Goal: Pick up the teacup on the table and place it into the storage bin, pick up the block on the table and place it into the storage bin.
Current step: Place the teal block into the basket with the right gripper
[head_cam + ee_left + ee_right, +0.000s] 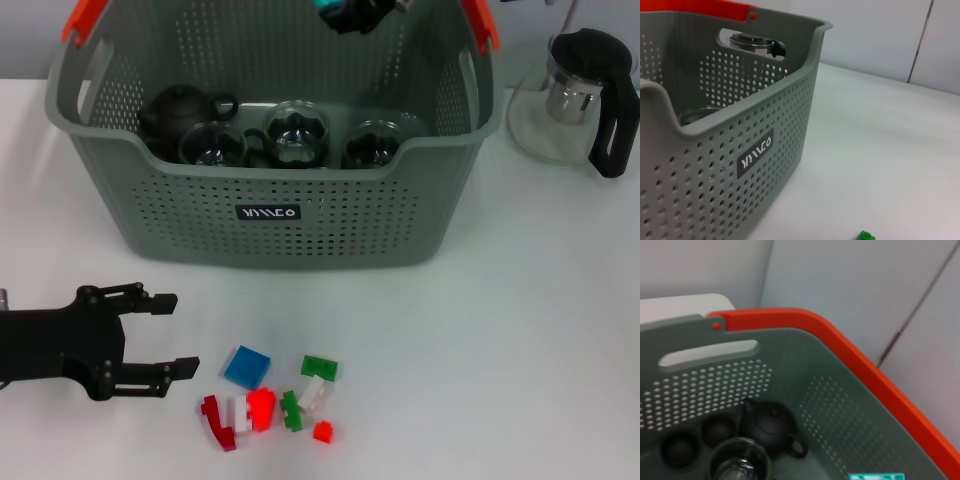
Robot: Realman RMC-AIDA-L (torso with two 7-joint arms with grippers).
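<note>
- Left gripper [170, 333] low over the table [520, 330], front-left, fingers spread wide, holding nothing; black body lies level, fingers pointing toward the loose blocks.
- Right gripper [352, 12] high over the storage bin [270, 200], near its back rim; only its black fingertips show at the head view's top edge, closed on a teal block.
- Storage bin sits on the table centre-back, grey-green, perforated, orange-red handle pieces [84, 20], black label [268, 212] on the front wall.
- Inside the bin: dark teapot [178, 110] on the robot's left side, glass teacups [295, 133] in a row beside it.
- Blocks on the table in front of the bin, just beside the left gripper's fingers: blue block [247, 366], green block [319, 366], red and white pieces [240, 412] clustered, small red block [322, 431].
- Glass pitcher [585, 95] with black handle and lid on the table, right of the bin.
- Table white; pale wall panels [850, 285] behind the bin.
</note>
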